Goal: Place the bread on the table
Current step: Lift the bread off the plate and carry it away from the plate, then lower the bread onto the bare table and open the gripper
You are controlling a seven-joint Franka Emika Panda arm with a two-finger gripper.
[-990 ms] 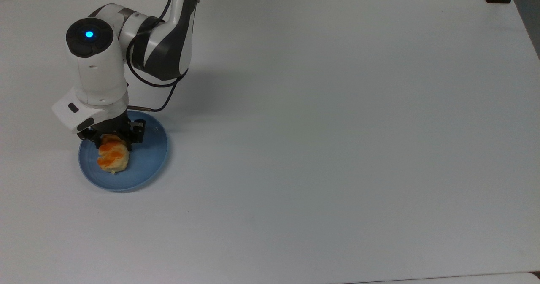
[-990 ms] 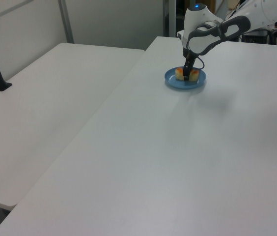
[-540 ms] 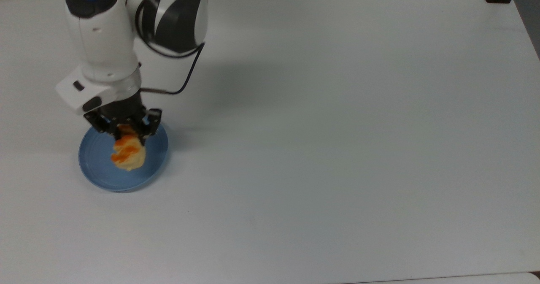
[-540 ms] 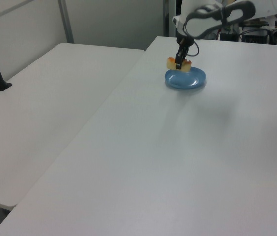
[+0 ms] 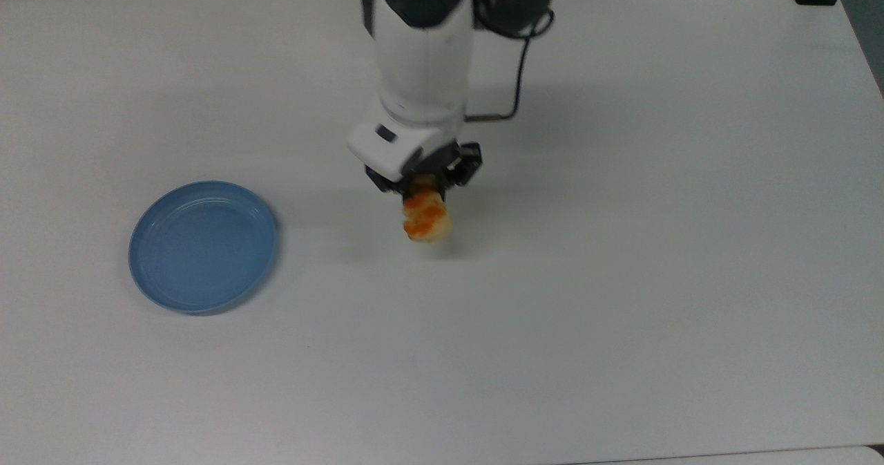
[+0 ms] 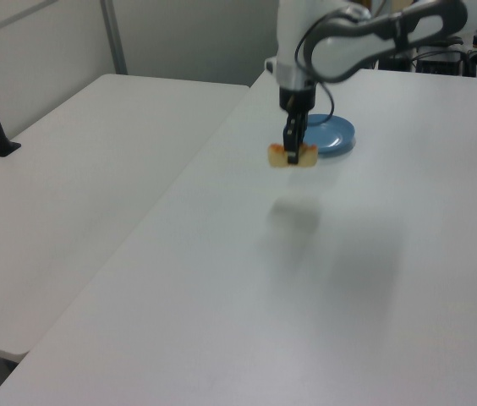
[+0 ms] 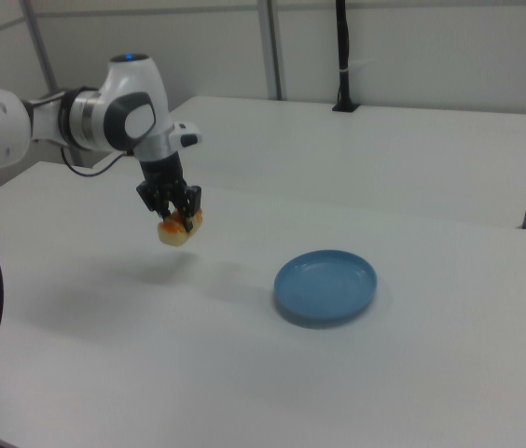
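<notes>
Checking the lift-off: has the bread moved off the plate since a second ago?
Yes. The bread, held in the gripper, has moved toward the top view's right, clear of the plate, and hangs above the table.

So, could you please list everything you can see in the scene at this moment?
bread: one, pale beige with orange patches, held above the table, apart from the plate.
plate: one, blue, on the table at the top view's left, nothing on it.
table: one, white, under everything.
second table: one, white, alongside at the left view's left.
black post: one, on the far table in the right view.
gripper: one, black, shut on the bread.
arm: one, white and dark grey, blue light on top.
</notes>
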